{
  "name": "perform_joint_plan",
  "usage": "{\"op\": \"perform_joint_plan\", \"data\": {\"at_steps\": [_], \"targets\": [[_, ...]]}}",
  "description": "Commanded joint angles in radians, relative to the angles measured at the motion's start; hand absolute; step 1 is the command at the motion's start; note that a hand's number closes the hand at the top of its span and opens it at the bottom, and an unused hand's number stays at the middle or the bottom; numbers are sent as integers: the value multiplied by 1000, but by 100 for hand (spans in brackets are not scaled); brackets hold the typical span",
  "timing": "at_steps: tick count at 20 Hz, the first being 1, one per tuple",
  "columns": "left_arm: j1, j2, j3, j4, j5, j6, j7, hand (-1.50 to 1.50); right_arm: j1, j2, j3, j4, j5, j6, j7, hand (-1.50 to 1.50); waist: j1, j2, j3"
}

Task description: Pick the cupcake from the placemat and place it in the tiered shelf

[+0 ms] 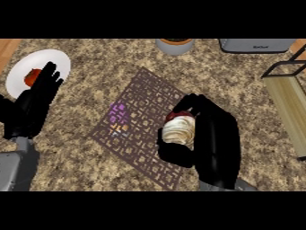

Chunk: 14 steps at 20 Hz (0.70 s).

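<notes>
The right robot hand (pixel 212 139) is closed around the cupcake (pixel 179 129) over the placemat (pixel 138 112); the tiered shelf (pixel 299 108) at the counter's right edge still waits. The left robot hand (pixel 37 96) rests open.

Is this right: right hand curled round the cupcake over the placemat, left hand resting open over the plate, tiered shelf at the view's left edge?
One thing is off. In the head view the tiered shelf stands at the right edge, not the left. The rest holds: the right hand curls round the cupcake over the placemat, and the left hand rests open over the plate.
</notes>
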Motion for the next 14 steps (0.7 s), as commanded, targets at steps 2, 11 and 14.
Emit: {"op": "perform_joint_plan", "data": {"at_steps": [2,11,14], "targets": [[25,-32,-32,5,-27,7,-26,0,-135,3,-41,-125,67,88,193,150,4,3,0],[-10,20,23,69,4,-39,-37,0,-236,-99,-385,-323,-9,432,184,150,-7,2,0],[3,4,13,-2,-4,-10,-10,0,-239,-143,-495,-322,-47,462,166,150,1,1,0]]}}
